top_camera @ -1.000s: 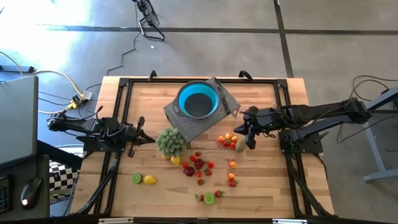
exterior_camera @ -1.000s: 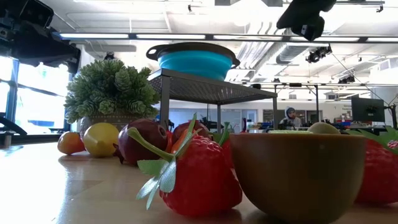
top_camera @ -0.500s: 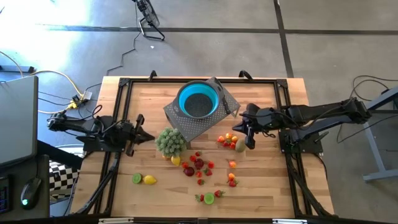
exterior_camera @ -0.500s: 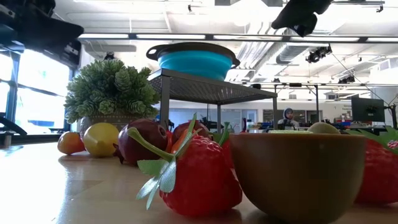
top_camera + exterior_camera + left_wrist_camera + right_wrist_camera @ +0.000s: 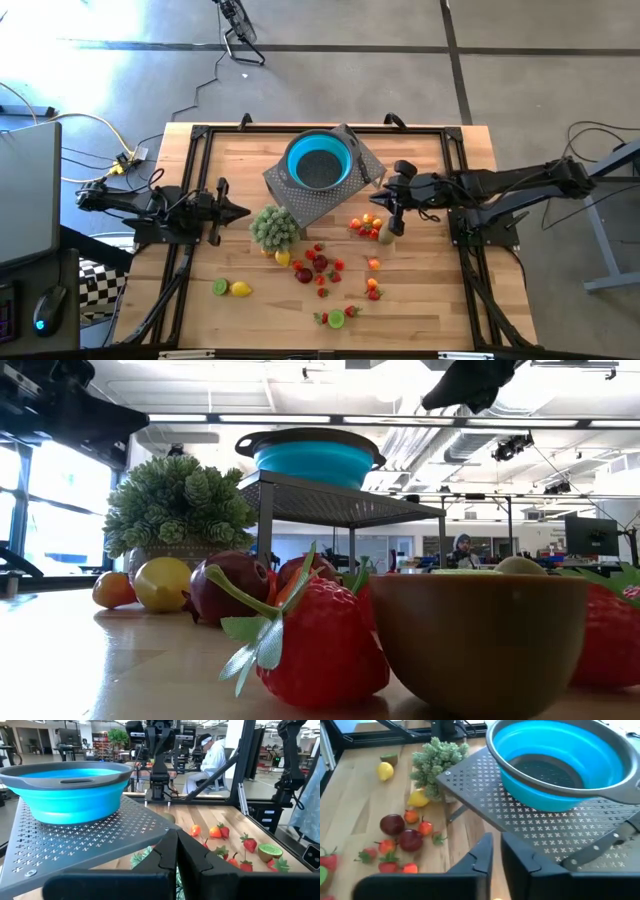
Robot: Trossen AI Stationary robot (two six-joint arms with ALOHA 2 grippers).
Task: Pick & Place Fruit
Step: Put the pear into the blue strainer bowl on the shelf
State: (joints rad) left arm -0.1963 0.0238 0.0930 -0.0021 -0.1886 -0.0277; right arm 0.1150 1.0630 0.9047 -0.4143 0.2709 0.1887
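Small fruit lies loose on the wooden table: a red and orange cluster point(image 5: 364, 225) with a brownish-green piece point(image 5: 386, 233), a dark red cluster point(image 5: 315, 265), a kiwi half beside a lemon point(image 5: 241, 289), and another kiwi half point(image 5: 336, 318). A blue bowl point(image 5: 320, 160) stands on a grey perforated rack point(image 5: 325, 200). My right gripper point(image 5: 388, 215) hovers high over the right-hand cluster, tilted down toward the rack, its fingers point(image 5: 482, 855) a narrow gap apart with nothing between them. My left gripper point(image 5: 243, 210) waits shut at the table's left, level, pointing at a small green plant point(image 5: 275, 228).
A black-handled knife point(image 5: 605, 845) lies on the rack beside the bowl. The plant stands at the rack's near left corner. Black rails point(image 5: 190, 180) run along the table's sides. Bare wood lies at the near left point(image 5: 180, 310) and near right. A person sits in the room beyond.
My right gripper has rolled about its wrist while staying over the right-hand fruit cluster. My left gripper has tipped up to level and turned a little. No fruit has moved.
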